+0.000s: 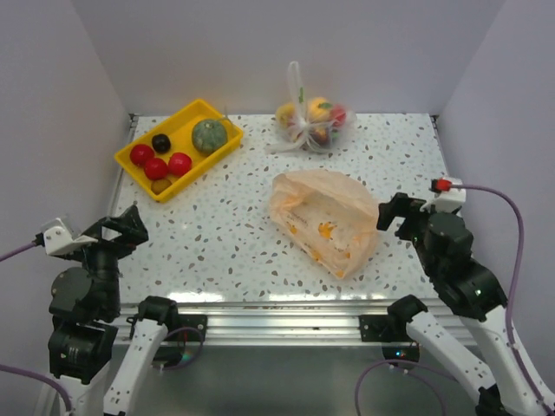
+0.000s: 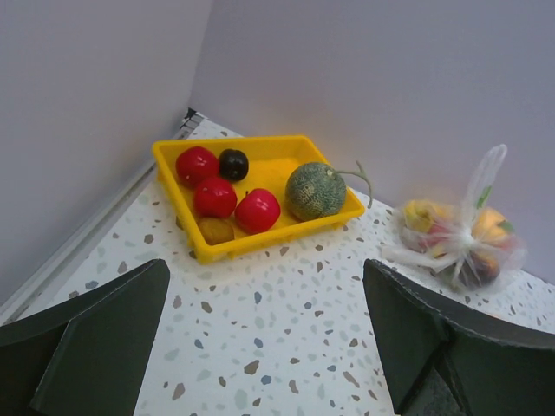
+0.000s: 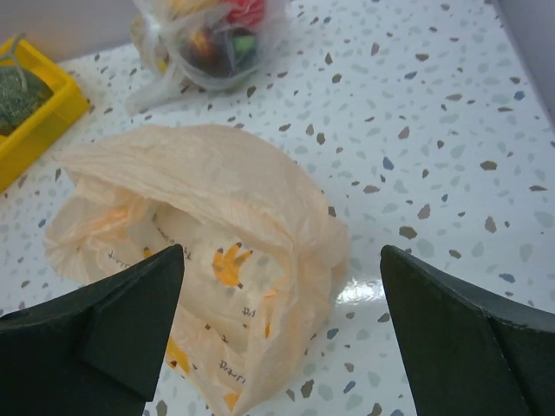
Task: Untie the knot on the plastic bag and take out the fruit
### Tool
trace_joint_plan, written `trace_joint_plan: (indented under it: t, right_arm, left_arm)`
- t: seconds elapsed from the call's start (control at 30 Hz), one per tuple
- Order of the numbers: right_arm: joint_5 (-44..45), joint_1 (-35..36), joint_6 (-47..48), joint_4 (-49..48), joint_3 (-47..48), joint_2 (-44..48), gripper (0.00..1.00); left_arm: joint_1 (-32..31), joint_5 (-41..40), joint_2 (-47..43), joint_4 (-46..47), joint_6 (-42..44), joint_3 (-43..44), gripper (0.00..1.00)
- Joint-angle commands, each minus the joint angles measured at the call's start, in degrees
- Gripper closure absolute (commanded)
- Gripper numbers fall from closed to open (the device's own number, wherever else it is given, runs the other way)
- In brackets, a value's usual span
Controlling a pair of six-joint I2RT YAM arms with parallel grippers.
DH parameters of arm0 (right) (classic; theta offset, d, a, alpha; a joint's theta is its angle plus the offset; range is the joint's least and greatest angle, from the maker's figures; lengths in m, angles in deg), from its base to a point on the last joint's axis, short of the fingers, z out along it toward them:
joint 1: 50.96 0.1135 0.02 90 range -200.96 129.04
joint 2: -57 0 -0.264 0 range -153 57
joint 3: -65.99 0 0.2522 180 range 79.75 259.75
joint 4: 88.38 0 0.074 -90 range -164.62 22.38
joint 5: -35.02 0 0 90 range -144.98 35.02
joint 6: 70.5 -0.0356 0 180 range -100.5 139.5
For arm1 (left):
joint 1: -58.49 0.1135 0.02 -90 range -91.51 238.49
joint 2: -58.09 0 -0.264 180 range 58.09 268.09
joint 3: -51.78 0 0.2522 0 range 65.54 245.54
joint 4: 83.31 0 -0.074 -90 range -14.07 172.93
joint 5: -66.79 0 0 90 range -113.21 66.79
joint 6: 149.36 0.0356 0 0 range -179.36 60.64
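Crinkly, translucent peach plastic bag point(image 1: 323, 221) lies slumped on the speckled counter point(image 1: 225, 247), right of the yellow tray point(image 1: 186, 121) holding smooth round fruit point(image 1: 157, 167). Left pincer point(image 1: 121, 230) and right pincer point(image 1: 392, 214) stand spread, empty.

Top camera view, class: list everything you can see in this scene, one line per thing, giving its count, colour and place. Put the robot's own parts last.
table: one, white with dark speckles, under everything
tray: one, yellow, far left corner of the table
red fruits: three, red, in the tray
green fruit: one, green, the largest, at the tray's far right end
dark fruit: one, purple-black, in the tray behind the red ones
brown fruit: one, brown, small, at the tray's near end
plastic bag: one, peach-orange with orange prints, lying slack right of centre
clear bag: one, whitish, knotted, holding mixed fruit, at the back
left gripper: one, black, open, near left edge
right gripper: one, black, open, beside the peach-orange bag
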Motion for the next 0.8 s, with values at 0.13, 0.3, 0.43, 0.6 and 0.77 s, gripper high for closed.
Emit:
trace_joint_plan:
  t: [0.13, 0.3, 0.43, 0.6, 0.77]
  right_arm:
    - [7.3, 0.0, 8.7, -4.4, -1.9, 15.7, 0.01]
    - [6.5, -0.1, 13.6, -7.4, -5.8, 24.4, 0.01]
    - [6.2, -0.1, 15.2, -7.3, -7.4, 28.4, 0.01]
    - [6.4, 0.0, 14.8, -6.5, -8.9, 28.7, 0.01]
    - [8.2, -0.1, 14.7, -6.6, -9.4, 28.0, 0.01]
  left_arm:
    - [-0.1, -5.9, -10.0, 3.9, -1.0, -9.9, 0.0]
    - [-0.1, -7.7, -16.4, 8.6, 0.1, -14.6, 0.0]
    - [-0.2, -8.6, -19.2, 10.4, 0.8, -18.0, 0.0]
    - [-0.1, -6.8, -22.0, 10.7, 0.5, -21.5, 0.0]
    - [-0.1, -7.7, -22.2, 10.6, -0.3, -23.4, 0.0]
